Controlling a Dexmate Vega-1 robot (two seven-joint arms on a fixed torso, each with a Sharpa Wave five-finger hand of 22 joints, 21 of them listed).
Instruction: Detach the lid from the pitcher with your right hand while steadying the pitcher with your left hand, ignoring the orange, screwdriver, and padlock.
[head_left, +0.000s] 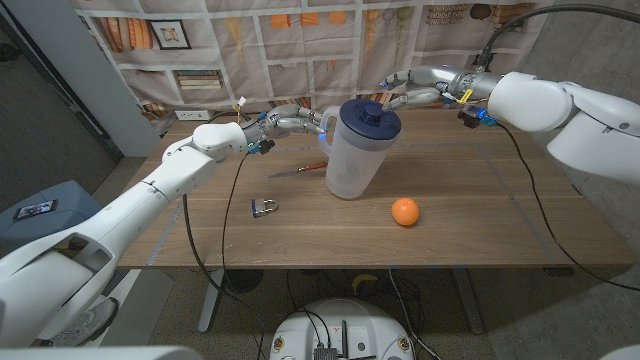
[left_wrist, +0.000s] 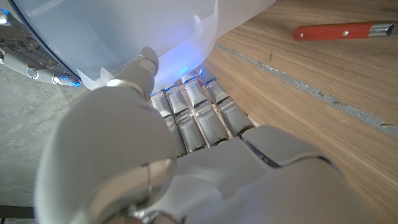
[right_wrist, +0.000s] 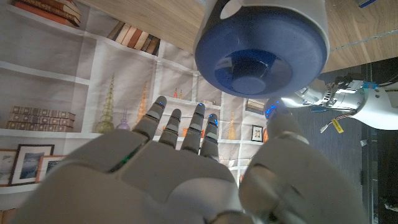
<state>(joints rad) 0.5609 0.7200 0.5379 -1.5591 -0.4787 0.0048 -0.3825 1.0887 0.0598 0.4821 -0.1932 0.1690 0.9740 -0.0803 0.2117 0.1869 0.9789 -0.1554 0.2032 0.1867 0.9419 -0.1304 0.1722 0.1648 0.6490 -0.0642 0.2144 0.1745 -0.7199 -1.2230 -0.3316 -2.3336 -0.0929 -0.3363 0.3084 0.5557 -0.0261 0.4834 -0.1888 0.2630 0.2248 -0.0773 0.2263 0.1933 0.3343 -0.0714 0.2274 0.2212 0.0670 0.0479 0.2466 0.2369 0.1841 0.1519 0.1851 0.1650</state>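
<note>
Pitcher (head_left: 352, 155) stands upright near table centre, translucent white, with the dark blue lid (head_left: 369, 116) seated on its mouth; the lid is not off yet. Left hand (head_left: 291, 122) is at the pitcher's handle side: in the left wrist view its fingers (left_wrist: 198, 115) reach in against the pitcher wall under the handle and the thumb lies on the handle's outer face, so I judge it grasps the handle, steadying already in place. Right hand (head_left: 408, 98) hovers just beside the lid on the far right side, fingers apart, holding nothing; the right wrist view shows the spread fingers (right_wrist: 180, 127) short of the lid (right_wrist: 261, 53), with a gap between, no contact. Judgement: step 1 of 2 (brace pitcher) looks done; step 2 (grip and pull the lid) has not begun. Left to do: bring the right hand over the lid's raised centre knob, close on it, lift or twist it free while the left holds firm. Distractors on the table (head_left: 480, 200): screwdriver (head_left: 298, 168) lies just left of the pitcher base, padlock (head_left: 264, 208) nearer the front left, orange (head_left: 405, 211) front right of the pitcher, all apart from both hands.
</note>
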